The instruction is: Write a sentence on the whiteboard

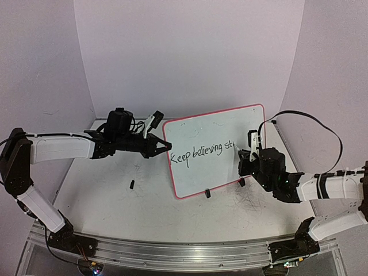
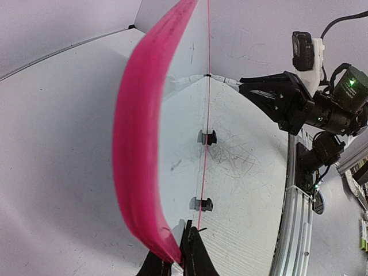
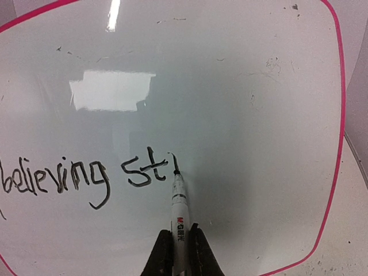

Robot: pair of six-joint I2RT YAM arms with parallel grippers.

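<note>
Pinching a marker (image 3: 179, 215) at the unfinished sentence (image 3: 138, 172), right jaws; left jaws clamping the whiteboard (image 1: 224, 129) rim.

L gripper (image 1: 165, 147) & R gripper (image 1: 241, 157) black; arm links (image 1: 60, 148) white, joints (image 1: 16, 164) black, black cable (image 1: 310, 117), green LED (image 2: 351, 82)

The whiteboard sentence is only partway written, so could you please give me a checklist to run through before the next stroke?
1. Left jaws shut on the pink rim of the whiteboard: ok.
2. Right jaws shut on the marker: ok.
3. Marker tip on the board just after "st": ok.
4. The sentence complete: not ok, it reads "Keep believing st" plus one short stroke.
5. Blank board to the right for the remaining letters: ok.
6. Board steady on its black clips: cannot tell.
</note>
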